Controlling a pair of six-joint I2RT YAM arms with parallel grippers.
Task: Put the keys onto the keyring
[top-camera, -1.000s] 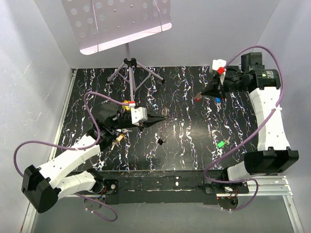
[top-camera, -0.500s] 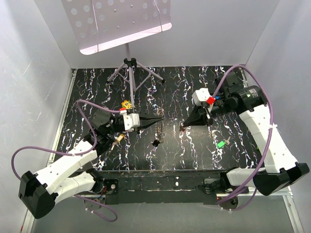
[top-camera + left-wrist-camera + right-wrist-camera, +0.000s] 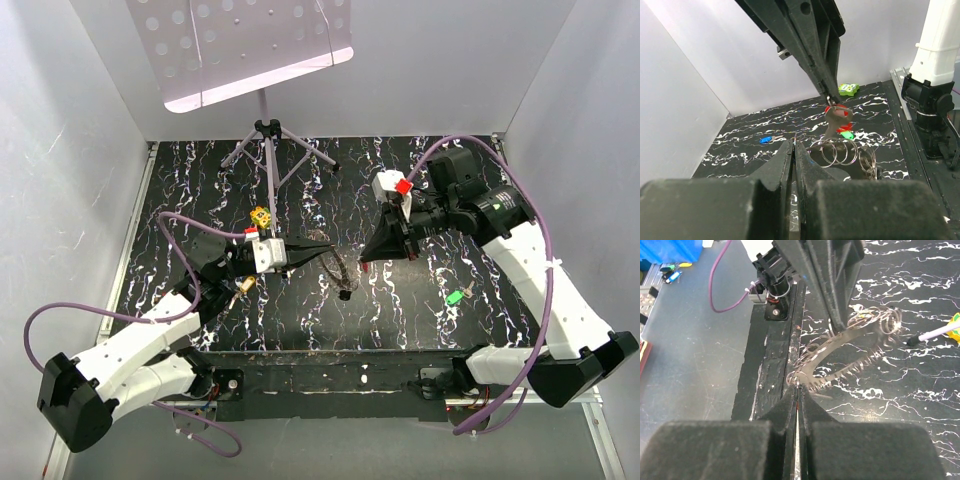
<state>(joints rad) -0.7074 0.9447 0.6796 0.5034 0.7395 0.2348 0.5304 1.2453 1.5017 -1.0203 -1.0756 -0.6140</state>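
Note:
My left gripper [image 3: 325, 250] is shut on the keyring [image 3: 336, 272], a chain of linked metal rings that hangs from its tips over the table's middle. The rings [image 3: 837, 152] dangle just beyond the shut fingers [image 3: 785, 160]. My right gripper [image 3: 365, 262] is shut on a red-headed key [image 3: 835, 117], held just to the right of the rings and close to the left tips. In the right wrist view a thin blade shows between the closed fingers [image 3: 790, 400], with the blurred keyring [image 3: 855, 342] just ahead. A green key [image 3: 455, 296], a blue key [image 3: 767, 139] and a brass key [image 3: 243, 287] lie on the table.
A music stand's tripod [image 3: 265, 135] stands at the back middle, with a small yellow dotted block [image 3: 262, 215] near its foot. A green dotted block [image 3: 848, 89] sits by the far wall. White walls enclose the black marbled table [image 3: 400, 310].
My right arm swung from the back right corner to the middle, bringing the red key up to the left gripper. The left gripper shifted slightly and the ring chain swung beneath it.

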